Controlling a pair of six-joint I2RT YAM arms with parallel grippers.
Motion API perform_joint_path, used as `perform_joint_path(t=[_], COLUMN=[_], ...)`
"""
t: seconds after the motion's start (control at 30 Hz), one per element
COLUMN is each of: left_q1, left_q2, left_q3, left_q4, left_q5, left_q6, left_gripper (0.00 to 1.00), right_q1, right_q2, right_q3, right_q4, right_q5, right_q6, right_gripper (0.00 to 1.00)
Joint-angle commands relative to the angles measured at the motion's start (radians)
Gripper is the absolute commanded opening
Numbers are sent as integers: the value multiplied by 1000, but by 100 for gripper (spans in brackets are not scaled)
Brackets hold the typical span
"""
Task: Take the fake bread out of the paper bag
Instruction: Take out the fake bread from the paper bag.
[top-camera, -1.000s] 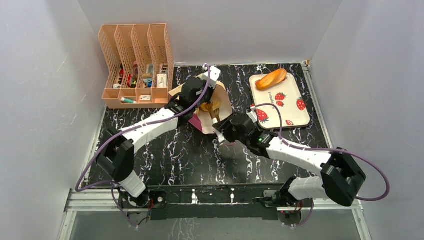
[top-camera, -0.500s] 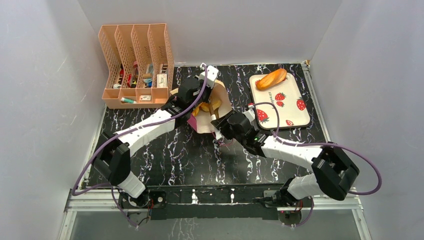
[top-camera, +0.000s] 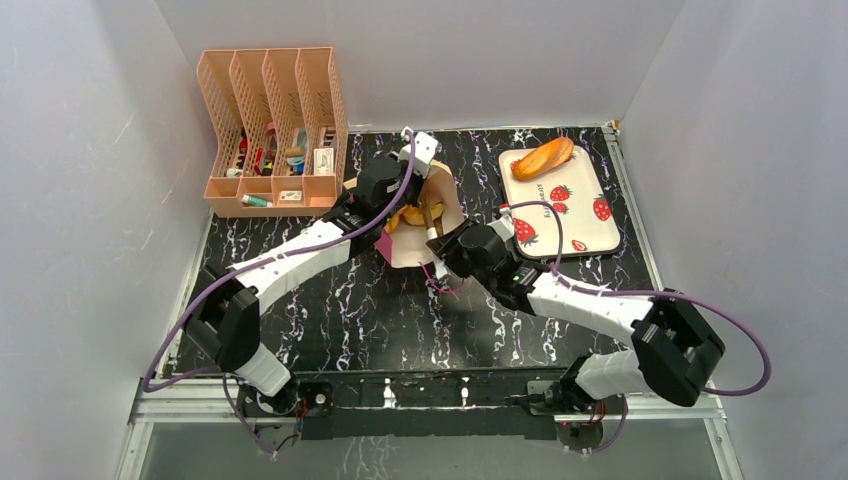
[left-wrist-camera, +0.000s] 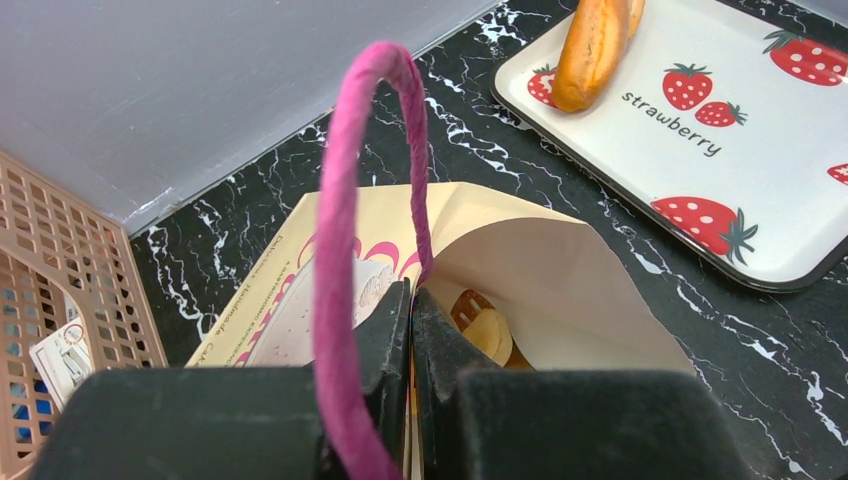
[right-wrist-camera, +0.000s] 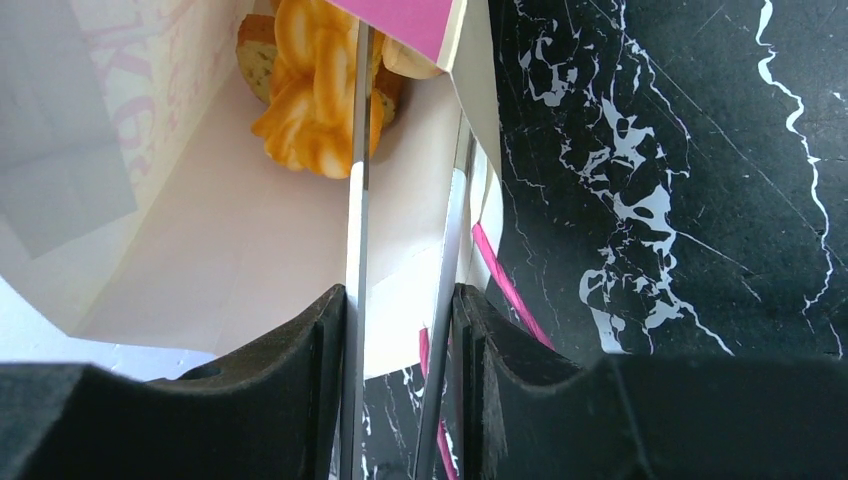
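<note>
Where the two arms reach in from the near edge of the black marbled table (top-camera: 350, 310), the right gripper (right-wrist-camera: 400, 300) meets the mouth of the paper bag (top-camera: 443, 203) first. Its fingers (right-wrist-camera: 310, 370) are partly closed and press on a pair of thin metal tongs (right-wrist-camera: 356, 230), one arm of which lies against each finger. The left tong arm runs well into the bag and crosses the golden, twisted bread (right-wrist-camera: 310, 95), which sits deep inside against the pale lining, clearly beyond the fingertips. The right tong arm runs along the bag's side wall, and I cannot tell whether it is inside or outside the paper. No bread is gripped between the tong tips.

The bag lies in the middle of the table, its mouth gaping toward the arms. At its far side the left gripper (left-wrist-camera: 411, 300) is squeezed fully shut on the upper rim, right where the pink string handle (left-wrist-camera: 335, 250) is fixed. The handle loops up and over the left finger. Just past those fingertips, down inside the bag, a bit of the bread shows.

Farther right, apart from the bag, a white tray (top-camera: 590, 228) printed with strawberries carries one long loaf (top-camera: 542, 157) at its far end. In the far left corner a peach file rack (top-camera: 270, 110) holds small items.
</note>
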Motion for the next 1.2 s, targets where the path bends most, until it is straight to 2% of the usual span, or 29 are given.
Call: perform_joint_path(t=[0.0,0.07,0.17,0.33,0.47,0.57,0.67,0.73,0.87,1.17], left_q1=[-3,-3,-4,-7,-8,-8,-8,-8,-8,-9], left_q2=[-7,0,4,5,7,7,7,8,16,50], left_q3=[25,35,44,47,45,42,41,40,38,54], left_q4=[59,53,45,43,45,48,51,50,58,65], left_q5=[-2,1,1,-1,-1,0,1,-3,-15,-17], left_q6=[-20,-24,-24,-23,-22,-24,-23,-22,-16,-5], left_gripper=[0,0,0,0,0,0,0,0,0,0], right_q1=[-9,-9,-9,-9,-10,-12,-15,-17,-17,-17], right_q2=[-31,0,52,93,99,94,86,77,30,-135], right_q3=[13,29,59,70,64,53,41,32,17,9], right_q4=[-2,2,3,10,12,17,17,13,1,-94], right_q5=[24,-6,-59,-104,-104,-97,-94,-98,-117,-102], right_q6=[-37,-47,-51,-38,-27,-12,8,20,42,33], right_gripper=[8,20,34,44,45,38,15,5,0,0])
